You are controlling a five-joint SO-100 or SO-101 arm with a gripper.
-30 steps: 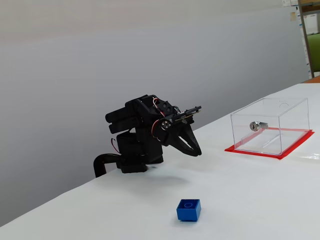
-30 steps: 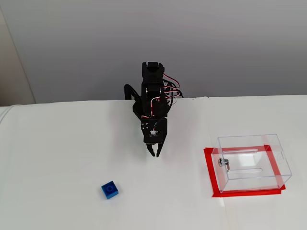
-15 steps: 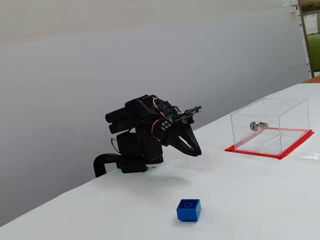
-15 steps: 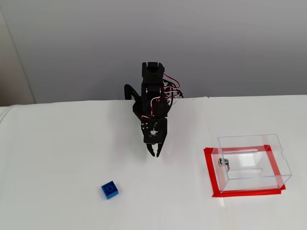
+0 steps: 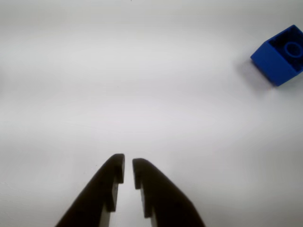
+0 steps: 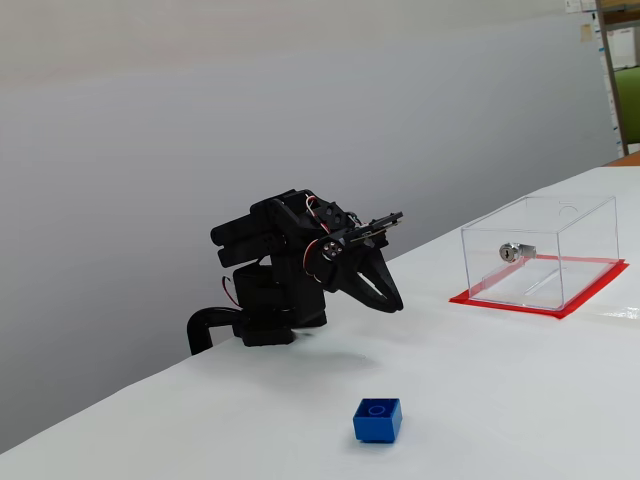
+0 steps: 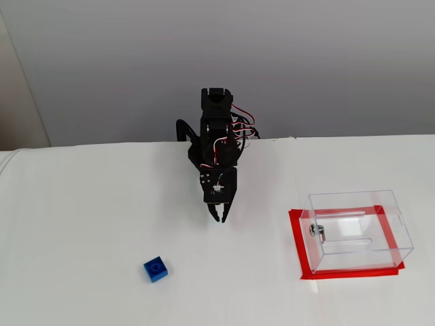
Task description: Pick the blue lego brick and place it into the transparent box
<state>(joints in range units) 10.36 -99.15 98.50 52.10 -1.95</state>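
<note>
The blue brick sits alone on the white surface, hollow underside up, turned a little askew. In the wrist view it shows near the upper right edge, well apart from the hand. In the fixed view from above, the brick lies toward the lower left, the clear box with its red base stands at the right, and the black arm rises between them at the back edge. The box carries a small silver lock on one wall and holds nothing else that shows. The hand hangs above bare surface, tips pointing down, its two fingers nearly pressed together with only a thin slit between them, pinching nothing.
</note>
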